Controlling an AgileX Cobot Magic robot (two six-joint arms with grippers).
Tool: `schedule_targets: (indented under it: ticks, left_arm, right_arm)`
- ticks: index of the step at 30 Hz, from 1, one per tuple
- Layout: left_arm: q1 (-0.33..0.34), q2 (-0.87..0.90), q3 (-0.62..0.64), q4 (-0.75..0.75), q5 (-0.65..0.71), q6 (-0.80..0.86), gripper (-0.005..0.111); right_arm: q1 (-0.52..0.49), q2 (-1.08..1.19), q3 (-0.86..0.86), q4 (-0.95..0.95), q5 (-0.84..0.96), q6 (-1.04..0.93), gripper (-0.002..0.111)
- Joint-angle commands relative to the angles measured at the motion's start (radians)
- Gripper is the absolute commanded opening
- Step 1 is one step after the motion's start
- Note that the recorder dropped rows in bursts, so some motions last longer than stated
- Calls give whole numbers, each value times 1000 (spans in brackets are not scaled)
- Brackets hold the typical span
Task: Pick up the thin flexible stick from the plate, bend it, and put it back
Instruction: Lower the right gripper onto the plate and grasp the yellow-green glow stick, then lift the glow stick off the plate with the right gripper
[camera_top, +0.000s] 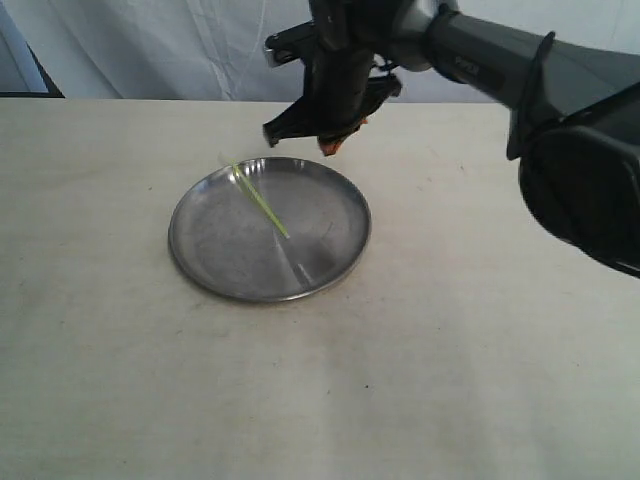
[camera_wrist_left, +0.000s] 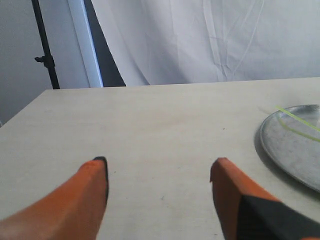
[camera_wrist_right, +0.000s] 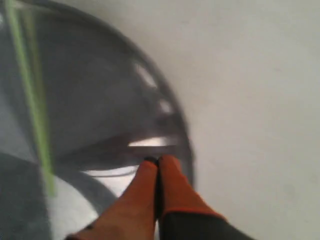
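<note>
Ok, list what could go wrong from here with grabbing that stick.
1. The right gripper is shut above the plate's rim; lowered like that, it would likely push the stick, not grasp it.
2. The stick is very thin and lies on shiny metal with one end at the rim, so the grip may slip off or flick it onto the table.

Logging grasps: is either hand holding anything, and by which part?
Nothing is held. The right hand is shut, empty, over the plate, the left hand is open, and the thin flexible stick lies on that plate.
</note>
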Motion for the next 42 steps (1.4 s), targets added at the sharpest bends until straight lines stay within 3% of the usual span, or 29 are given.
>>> schedule_targets:
  ticks: [1,3,5,6,8,18,19,20,21,22,42]
  left_arm:
    - [0,-5,5,0,2,-3,58]
    - [0,-5,5,0,2,-3,58]
    - [0,-5,5,0,2,-3,58]
    - [0,-5,5,0,2,-3,58]
    - [0,-5,5,0,2,-3,58]
    - [0,-5,5,0,2,-3,58]
    - [0,-5,5,0,2,-3,58]
    - [0,-5,5,0,2,-3,58]
    - [0,-5,5,0,2,-3,58]
    - [0,-5,5,0,2,-3,58]
    - [0,-5,5,0,2,-3,58]
  right_arm:
    - [36,38,-40,131,-60,-24,-1]
    - [58,52,-40,111,-62,-62,5]
    - [72,64,-40,111,-53,-80,27]
    - [78,69,-40,138,-53,-80,45]
    - [87,81,-40,144,-55,-80,58]
    - [106,201,-37,8,-137,19,55]
    - [110,212,-37,8,-124,19,46]
    - [115,222,-37,8,-109,19,31]
    - [118,227,-37,8,-96,-2,9]
    - [120,230,-37,20,-83,-23,1]
    - [122,-15,-37,-2,40,-48,-1]
